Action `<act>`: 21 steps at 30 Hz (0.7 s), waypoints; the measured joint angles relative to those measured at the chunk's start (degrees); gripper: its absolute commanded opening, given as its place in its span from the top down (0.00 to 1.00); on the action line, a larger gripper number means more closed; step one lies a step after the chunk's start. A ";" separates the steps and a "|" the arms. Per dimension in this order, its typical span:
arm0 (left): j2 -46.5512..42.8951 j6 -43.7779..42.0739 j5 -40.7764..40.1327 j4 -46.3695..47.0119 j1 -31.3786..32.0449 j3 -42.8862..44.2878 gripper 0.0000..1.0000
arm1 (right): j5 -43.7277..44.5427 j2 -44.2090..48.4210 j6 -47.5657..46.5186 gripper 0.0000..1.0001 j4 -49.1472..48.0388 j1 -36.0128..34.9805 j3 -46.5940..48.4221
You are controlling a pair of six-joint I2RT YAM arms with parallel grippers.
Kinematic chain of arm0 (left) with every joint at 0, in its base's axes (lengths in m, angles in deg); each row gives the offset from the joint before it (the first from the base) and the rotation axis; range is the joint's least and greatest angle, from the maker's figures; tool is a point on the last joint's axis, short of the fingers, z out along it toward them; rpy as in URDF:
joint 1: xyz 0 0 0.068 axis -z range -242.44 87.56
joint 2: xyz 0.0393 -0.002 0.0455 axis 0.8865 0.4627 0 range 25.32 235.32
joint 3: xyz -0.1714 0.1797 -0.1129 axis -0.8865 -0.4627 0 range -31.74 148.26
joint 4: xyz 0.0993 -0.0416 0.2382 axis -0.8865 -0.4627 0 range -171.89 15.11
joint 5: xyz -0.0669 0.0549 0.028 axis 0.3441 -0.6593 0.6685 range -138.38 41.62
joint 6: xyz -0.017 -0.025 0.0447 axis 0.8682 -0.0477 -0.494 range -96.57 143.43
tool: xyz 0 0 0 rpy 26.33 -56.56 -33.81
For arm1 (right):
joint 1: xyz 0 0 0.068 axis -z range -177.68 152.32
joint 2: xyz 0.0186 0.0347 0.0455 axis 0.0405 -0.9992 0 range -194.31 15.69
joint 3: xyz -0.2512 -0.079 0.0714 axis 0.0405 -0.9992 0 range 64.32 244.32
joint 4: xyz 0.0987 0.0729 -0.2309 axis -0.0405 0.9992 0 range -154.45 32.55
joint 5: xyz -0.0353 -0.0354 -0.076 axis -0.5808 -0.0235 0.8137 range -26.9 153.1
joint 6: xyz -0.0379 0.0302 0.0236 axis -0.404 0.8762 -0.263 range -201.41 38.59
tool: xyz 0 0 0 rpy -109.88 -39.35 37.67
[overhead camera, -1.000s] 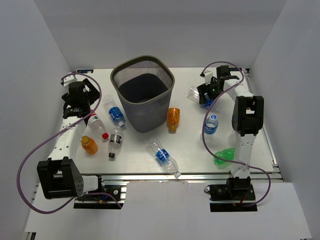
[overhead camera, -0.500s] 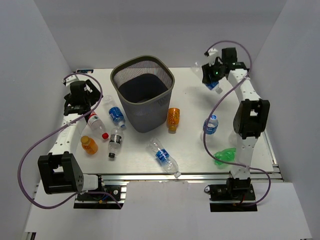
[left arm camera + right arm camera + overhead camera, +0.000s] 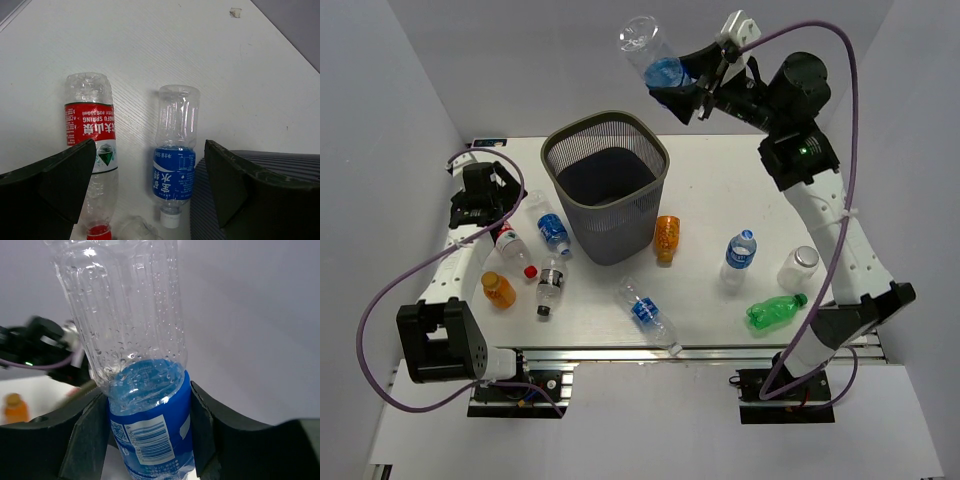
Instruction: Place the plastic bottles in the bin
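My right gripper (image 3: 682, 88) (image 3: 147, 432) is shut on a clear plastic bottle with a blue label (image 3: 653, 52) (image 3: 142, 390), held high in the air just right of and behind the bin (image 3: 605, 121). The bin is a dark grey mesh basket at the back middle of the table. My left gripper (image 3: 500, 208) (image 3: 150, 145) hangs open, low over two lying bottles left of the bin: a red-label one (image 3: 515, 250) (image 3: 90, 130) and a blue-label one (image 3: 552, 230) (image 3: 175, 150). Nothing is between its fingers. The bin's wall (image 3: 199, 210) shows beside its right finger.
More bottles lie on the table: an orange one (image 3: 666, 236) right of the bin, another orange one (image 3: 499, 289), a black-label one (image 3: 550, 285), a blue-label one (image 3: 645, 312) in front. At right are an upright blue-label bottle (image 3: 741, 250), a clear jar (image 3: 798, 268) and a green bottle (image 3: 775, 310).
My right gripper closed on the blue-label bottle at the back right of the table and lifted it high and leftward, toward the bin. The left arm has hardly moved.
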 measured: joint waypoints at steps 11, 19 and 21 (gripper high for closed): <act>5.31 0.87 -0.20 -0.70 0.00 0.00 0.02 | -15.43 -19.47 14.38 0.38 -6.21 -3.96 0.81; 6.21 0.81 0.48 -0.74 0.00 0.11 0.02 | -7.80 -21.00 7.76 0.11 3.80 -7.61 0.76; 6.93 0.81 0.94 -0.68 0.00 0.31 0.02 | -5.20 -19.96 6.38 0.10 4.96 -7.67 1.27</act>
